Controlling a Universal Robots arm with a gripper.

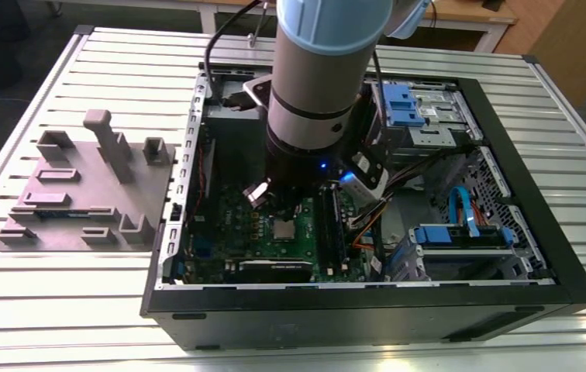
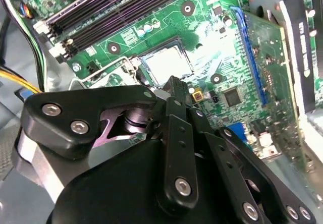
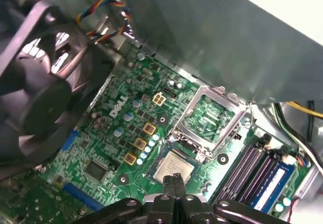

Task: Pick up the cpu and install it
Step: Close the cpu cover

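In the first wrist view the gripper hides one edge of the cpu.

Robotics lab — slotted metal bench, opened computer case

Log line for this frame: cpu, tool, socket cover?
cpu: lying flat on board | tool: shut, tip over cpu edge | cover: open
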